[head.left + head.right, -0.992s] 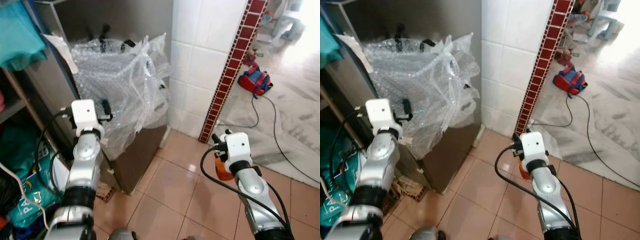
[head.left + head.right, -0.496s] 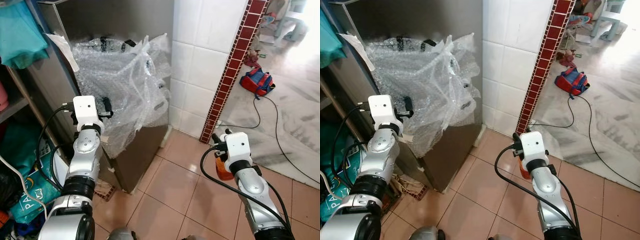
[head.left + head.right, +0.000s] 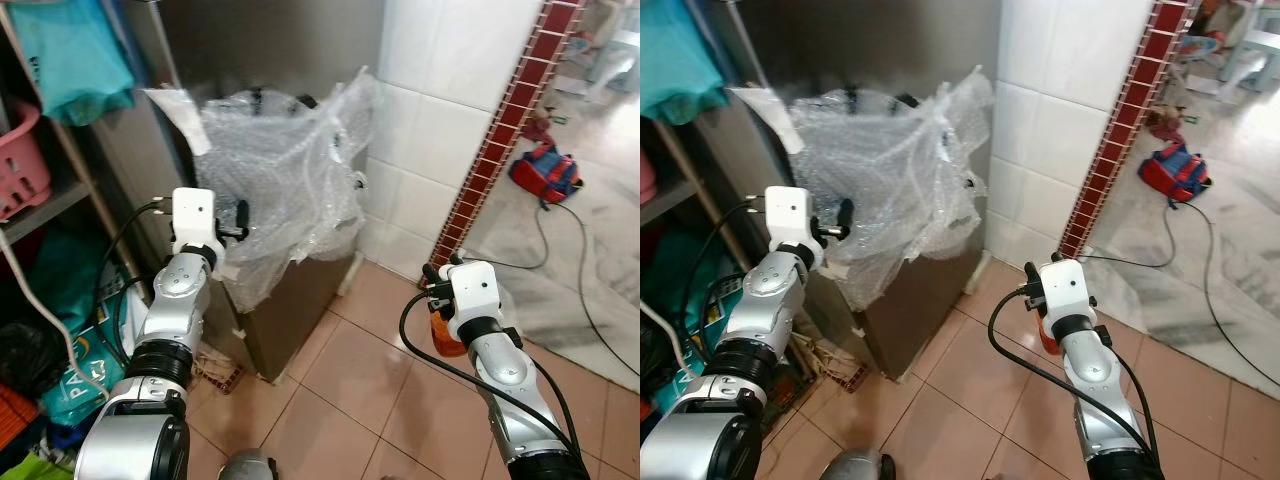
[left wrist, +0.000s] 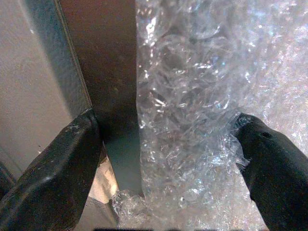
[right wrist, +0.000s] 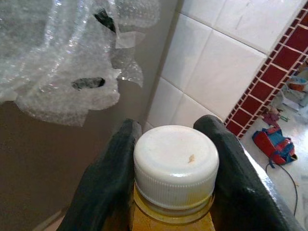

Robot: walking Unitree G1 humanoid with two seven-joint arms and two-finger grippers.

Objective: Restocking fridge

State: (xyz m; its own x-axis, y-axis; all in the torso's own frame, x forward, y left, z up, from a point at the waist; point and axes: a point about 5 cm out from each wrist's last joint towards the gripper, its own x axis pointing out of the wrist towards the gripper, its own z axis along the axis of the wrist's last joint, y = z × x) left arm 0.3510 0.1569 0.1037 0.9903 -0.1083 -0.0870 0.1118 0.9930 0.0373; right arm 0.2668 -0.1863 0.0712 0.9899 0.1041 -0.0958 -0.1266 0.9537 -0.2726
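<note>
Floor tiles (image 3: 345, 385) of a pinkish terracotta run under both arms, giving way on the right to a paler marbled floor (image 3: 590, 270) where a black cable (image 3: 580, 290) trails across. Nearest on the right, the right tool (image 5: 173, 159) is clenched on a bottle (image 5: 174, 166) with a white screw cap and yellow-orange body, one black finger on each side of the cap; in the head views the bottle (image 3: 446, 335) hangs low over the tiles, well apart from the fridge. On the left, the left tool (image 4: 163, 159) is spread wide, its fingers (image 4: 53, 178) straddling the edge where bubble wrap (image 3: 290, 190) drapes over a dark brown fridge (image 3: 300, 300); the right finger touches the wrap. Left of the fridge stands a shelf unit (image 3: 45, 200) with a pink basket (image 3: 30, 150), a teal bag (image 3: 75, 55) hanging above, and packets crowded on the floor below. Behind the fridge rises a white tiled wall (image 3: 440, 100) edged by a strip of dark red tiles (image 3: 500, 140). Farther off, a red and blue bag (image 3: 545, 172) lies on the pale floor.

Compared with a second ago, the whole scene sits farther right and the shelves show more, so the camera has turned left; the left tool is nearer the wrap, and the right one holds the bottle as before.
</note>
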